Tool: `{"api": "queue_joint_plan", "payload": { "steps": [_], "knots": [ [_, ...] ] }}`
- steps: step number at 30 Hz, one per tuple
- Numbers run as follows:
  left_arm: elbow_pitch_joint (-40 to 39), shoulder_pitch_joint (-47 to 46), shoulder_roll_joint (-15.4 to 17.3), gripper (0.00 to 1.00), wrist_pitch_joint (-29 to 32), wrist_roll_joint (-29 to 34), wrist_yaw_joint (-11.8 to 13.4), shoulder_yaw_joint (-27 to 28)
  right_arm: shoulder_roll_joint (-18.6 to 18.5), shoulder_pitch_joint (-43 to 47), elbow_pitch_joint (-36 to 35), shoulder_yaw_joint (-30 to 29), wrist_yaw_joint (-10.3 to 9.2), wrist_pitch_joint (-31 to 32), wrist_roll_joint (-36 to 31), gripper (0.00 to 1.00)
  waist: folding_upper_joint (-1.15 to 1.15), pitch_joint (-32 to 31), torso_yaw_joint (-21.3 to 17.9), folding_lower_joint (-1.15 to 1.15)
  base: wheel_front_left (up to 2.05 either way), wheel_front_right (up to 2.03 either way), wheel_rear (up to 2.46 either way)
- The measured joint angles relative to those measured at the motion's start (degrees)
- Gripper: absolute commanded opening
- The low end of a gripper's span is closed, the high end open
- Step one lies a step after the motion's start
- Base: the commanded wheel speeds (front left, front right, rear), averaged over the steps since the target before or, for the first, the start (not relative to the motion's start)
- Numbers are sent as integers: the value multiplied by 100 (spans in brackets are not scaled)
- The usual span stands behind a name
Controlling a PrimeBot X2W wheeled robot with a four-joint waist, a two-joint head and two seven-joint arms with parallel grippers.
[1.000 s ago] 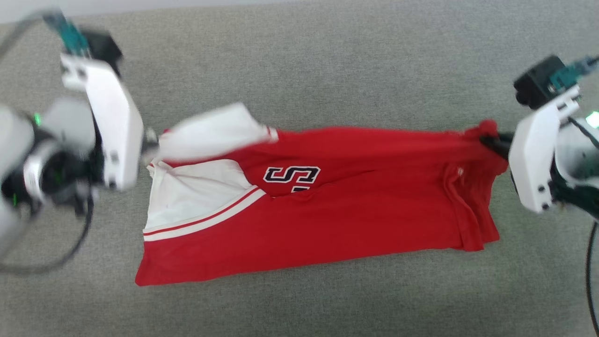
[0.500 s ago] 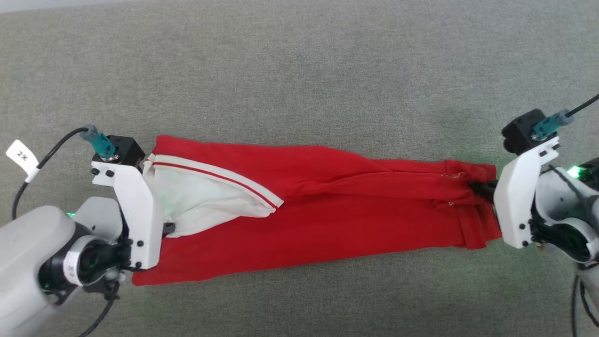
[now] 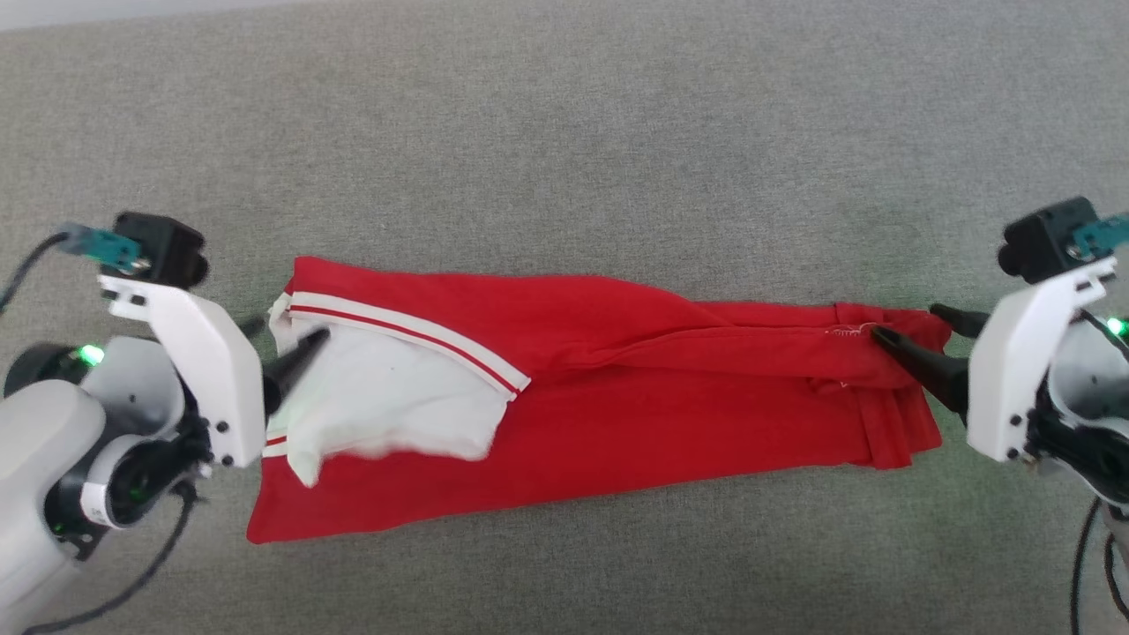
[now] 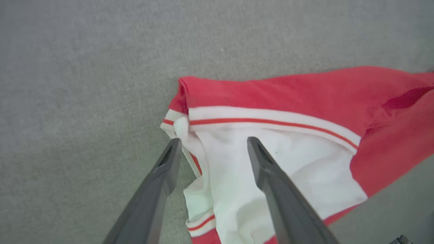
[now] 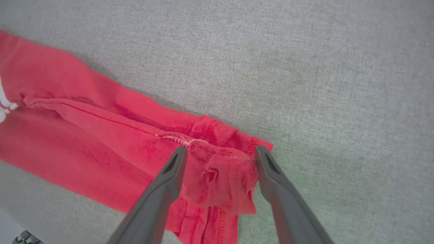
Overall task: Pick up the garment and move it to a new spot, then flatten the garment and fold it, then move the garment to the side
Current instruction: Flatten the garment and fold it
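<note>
The garment (image 3: pixel 617 388), a red shirt with a white sleeve panel and striped trim, lies folded lengthwise in a long band on the grey surface. No print shows on it. My left gripper (image 3: pixel 287 333) stands open at its left end, fingers straddling the white sleeve panel (image 4: pixel 237 162) without pinching it. The left wrist view shows the left gripper (image 4: pixel 213 140) with a wide gap between its fingers. At the right end my right gripper (image 3: pixel 908 322) is open over the bunched red hem (image 5: pixel 220 176). Seen in the right wrist view, the right gripper (image 5: pixel 221 149) has its fingers apart on either side of that hem.
Grey woven cloth (image 3: pixel 564 159) covers the surface on all sides of the shirt. A pale strip (image 3: pixel 106 11) runs along the far edge. Dark cables (image 3: pixel 132 582) hang by both wrists.
The upper half of the shirt was swung over toward me, hiding the lettering. Both grippers then opened, let go of the ends, and drew slightly outward.
</note>
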Motion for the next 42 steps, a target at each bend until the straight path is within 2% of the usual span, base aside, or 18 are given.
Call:
{"api": "queue_joint_plan", "payload": {
  "steps": [1,2,3,7,8,9,14,19,22,25,35,42],
  "knots": [
    [-29,23,24,100,-248,52,-46,67,3,98,-59,-79,0,2,4,100,0,-3,5,0,0,0,0],
    [-29,23,24,100,-248,52,-46,67,3,98,-59,-79,0,2,4,100,0,-3,5,0,0,0,0],
    [-67,111,76,100,-740,249,-99,172,29,294,-151,-280,0,4,0,100,0,-14,23,0,0,0,0],
    [-153,401,118,100,-1792,476,-210,348,87,631,-365,-538,1,8,-55,100,0,-55,69,0,0,0,0],
    [-153,401,118,100,-1792,476,-210,348,87,631,-365,-538,1,8,-55,100,0,-55,69,0,0,0,0],
    [-159,475,149,100,-2071,635,-208,371,94,710,-398,-591,0,8,-56,100,0,-71,85,0,0,0,0],
    [-189,990,249,100,-3209,816,-86,601,136,1004,-456,-825,0,7,-135,100,0,-163,189,0,0,0,0],
    [-220,1569,199,100,-3496,984,151,1123,190,1113,-344,-922,0,-55,-274,100,0,-243,351,0,0,0,0],
    [-289,2001,-91,100,-3504,1258,159,1747,203,1107,-97,-918,0,-98,-327,100,0,-271,468,0,0,0,0],
    [-270,2549,-415,100,-3508,1511,42,2318,188,1071,231,-851,0,-83,-348,100,0,-287,584,0,0,0,0],
    [-199,3732,-1595,100,-3510,2752,-687,4161,67,568,1162,-389,1,127,-250,100,0,-279,918,0,0,0,0],
    [-131,4250,-2362,100,-3510,3250,-1184,5018,-30,329,1446,-74,-1,47,-87,100,0,-261,983,0,0,0,0]
  ]
}}
